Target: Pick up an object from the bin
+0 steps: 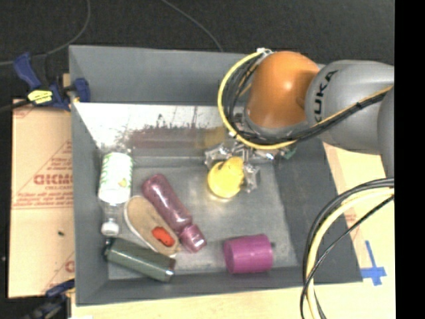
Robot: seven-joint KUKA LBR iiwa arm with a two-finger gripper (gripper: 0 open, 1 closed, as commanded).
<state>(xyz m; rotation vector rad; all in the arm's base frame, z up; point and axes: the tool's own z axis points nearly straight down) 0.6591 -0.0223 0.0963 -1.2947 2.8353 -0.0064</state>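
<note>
From my seat I see the bin (199, 72) on black ground (133, 18), with thin cables trailing across it. The bin's grey floor is scuffed. Its far inner wall is bright and streaked with reflections, and the other walls are dull grey.

The arm (352, 105) comes in from the right, with its orange cover (279, 88) above the bin's far right part and yellow and black cables looped round it. Below the cover the gripper (232, 167) sits right over a yellow lump (222, 183) and hides its upper edge. I cannot tell whether the jaws are spread or pinching it.

The yellow lump lies right of the floor's middle, toward the far wall and well apart from everything else. It looks nearly round, perhaps a little longer from upper right to lower left. I cannot make out which end is which, or whether it rests on the floor.

A white bottle (115, 177) with a green label stands along the left wall, its long axis running near to far. A mauve bottle (167, 201) lies slanted, its cap toward the near right. It touches a tan oval (141, 219) with a red bit (161, 236) on it. A magenta cylinder (248, 254) lies on its side by the near wall. A dark green tube (136, 259) lies in the near left corner, just below the tan oval. A small grey cap (109, 228) sits between the white bottle and the tube.
</note>
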